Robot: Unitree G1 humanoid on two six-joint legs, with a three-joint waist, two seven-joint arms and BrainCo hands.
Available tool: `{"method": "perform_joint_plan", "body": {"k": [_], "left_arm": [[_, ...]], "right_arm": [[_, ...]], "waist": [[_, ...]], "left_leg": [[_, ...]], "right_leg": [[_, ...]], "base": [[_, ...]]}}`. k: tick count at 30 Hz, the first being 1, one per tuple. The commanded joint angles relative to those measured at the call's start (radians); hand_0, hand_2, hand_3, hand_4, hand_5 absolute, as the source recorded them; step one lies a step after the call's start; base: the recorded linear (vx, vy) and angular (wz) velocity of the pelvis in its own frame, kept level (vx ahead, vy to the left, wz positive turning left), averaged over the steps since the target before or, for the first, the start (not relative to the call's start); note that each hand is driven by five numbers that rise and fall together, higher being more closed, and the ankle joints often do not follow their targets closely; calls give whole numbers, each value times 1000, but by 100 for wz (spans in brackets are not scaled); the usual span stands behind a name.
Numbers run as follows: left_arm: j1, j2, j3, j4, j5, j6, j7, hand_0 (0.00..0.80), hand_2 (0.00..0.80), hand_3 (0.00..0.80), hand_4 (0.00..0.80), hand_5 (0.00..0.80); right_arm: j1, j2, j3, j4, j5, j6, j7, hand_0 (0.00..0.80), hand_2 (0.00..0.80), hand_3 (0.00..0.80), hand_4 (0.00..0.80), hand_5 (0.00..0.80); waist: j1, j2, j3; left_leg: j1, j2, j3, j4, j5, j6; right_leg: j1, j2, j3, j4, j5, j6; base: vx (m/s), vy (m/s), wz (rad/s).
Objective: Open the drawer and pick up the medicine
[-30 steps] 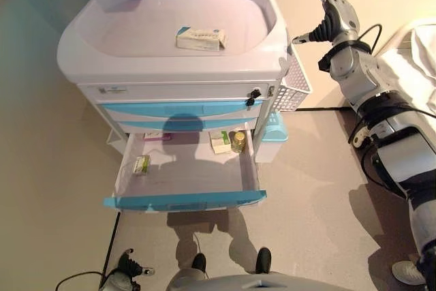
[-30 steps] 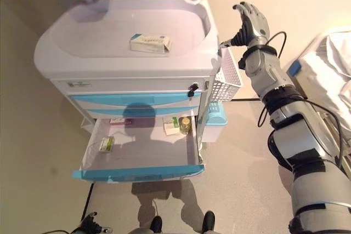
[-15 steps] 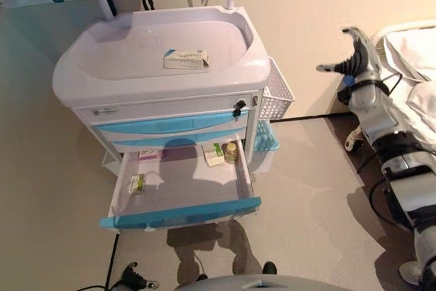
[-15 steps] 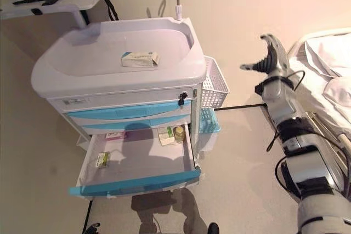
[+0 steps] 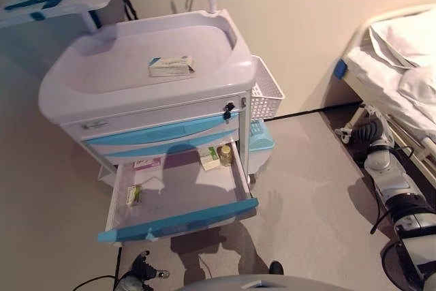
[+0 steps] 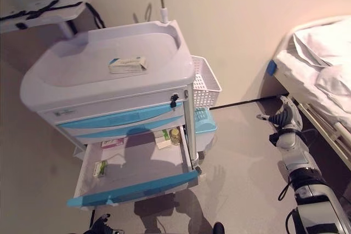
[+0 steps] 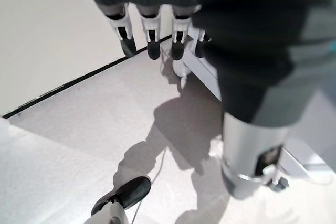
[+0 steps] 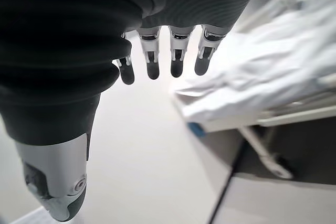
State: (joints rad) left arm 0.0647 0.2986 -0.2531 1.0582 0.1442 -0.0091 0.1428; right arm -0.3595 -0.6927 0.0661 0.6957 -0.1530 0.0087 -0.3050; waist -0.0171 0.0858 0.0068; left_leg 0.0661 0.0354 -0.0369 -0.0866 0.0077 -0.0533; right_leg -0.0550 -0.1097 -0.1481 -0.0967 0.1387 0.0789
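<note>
**Drawer open, medicine on cart top, both hands empty**

Drawer point(image 5: 178, 199) at the bottom of the cart point(image 5: 146, 83) stands pulled fully out, its blue front toward you. Inside it you have a small green-and-white box point(image 5: 133, 195) near the left wall, a flat pink-labelled packet point(image 5: 146, 164) at the back left, and at the back right corner a white-and-green box point(image 5: 210, 158) just beside a small amber bottle point(image 5: 225, 155). The two blue-fronted drawers above it are closed.

A white medicine box point(image 5: 171, 66) lies flat in the recessed top of the cart, near the middle, touched by neither hand.

Your right hand point(image 6: 286, 118) is held out level, high above the floor to the right of the cart, well apart from it and near the bed point(image 5: 398, 66). Its fingers point(image 8: 153, 62) are straight and spread, holding nothing.

Your left hand point(image 5: 139, 268) shows at the lower edge of the head view, well above the floor in front of the open drawer. Its fingers point(image 7: 154, 38) hang relaxed and apart, holding nothing.

A white wire basket point(image 5: 264, 90) hangs on the cart's right side, with a blue bin point(image 5: 259, 138) below it.
</note>
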Motion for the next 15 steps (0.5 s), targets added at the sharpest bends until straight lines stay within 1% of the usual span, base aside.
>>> {"method": "perform_joint_plan", "body": {"k": [1,4,5,6,10,14,15], "left_arm": [[-52,47,-7,30,61,-22,-25,0,0,0,0,0],[-63,50,-13,27,68,-24,-37,0,0,0,0,0],[-71,54,-24,11,80,-29,-57,0,0,0,0,0],[-71,54,-25,11,80,-29,-58,0,0,0,0,0],[-99,71,-41,-3,119,-28,-91,0,0,0,0,0],[-124,84,-48,-4,135,-27,-103,0,0,0,0,0],[-139,94,-51,-6,138,-30,-108,0,0,0,0,0]], "right_arm": [[15,26,-48,0,29,-34,-7,0,0,0,0,0],[53,37,-66,-3,30,-34,-1,0,0,0,0,0],[96,48,-86,-5,35,-34,5,0,0,0,0,0],[98,48,-88,-7,35,-34,5,0,0,0,0,0],[180,84,-125,-21,52,-35,18,0,0,0,0,0],[220,115,-129,0,73,-39,37,0,0,0,0,0],[234,129,-129,46,95,-38,48,0,0,0,0,0]], "waist": [[-16,-58,-18],[-23,-56,-17],[-35,-52,-13],[-34,-52,-14],[-55,-46,-2],[-65,-47,7],[-69,-48,12]], "left_leg": [[-71,-45,4,17,9,21],[-68,-46,8,17,7,21],[-66,-45,9,16,6,22],[-66,-45,9,16,6,22],[-65,-46,17,16,3,24],[-68,-46,22,16,3,24],[-70,-45,25,16,4,24]], "right_leg": [[59,-35,-15,27,-79,76],[59,-35,-11,27,-80,76],[57,-35,-6,29,-81,75],[57,-35,-6,30,-82,75],[51,-36,6,33,-84,76],[44,-35,12,32,-82,77],[41,-34,15,31,-80,78]], "base": [[14,-5,-5],[0,0,0],[0,0,0],[0,0,0],[5,2,-1],[-5,-1,-7],[-1,-3,-10]]}}
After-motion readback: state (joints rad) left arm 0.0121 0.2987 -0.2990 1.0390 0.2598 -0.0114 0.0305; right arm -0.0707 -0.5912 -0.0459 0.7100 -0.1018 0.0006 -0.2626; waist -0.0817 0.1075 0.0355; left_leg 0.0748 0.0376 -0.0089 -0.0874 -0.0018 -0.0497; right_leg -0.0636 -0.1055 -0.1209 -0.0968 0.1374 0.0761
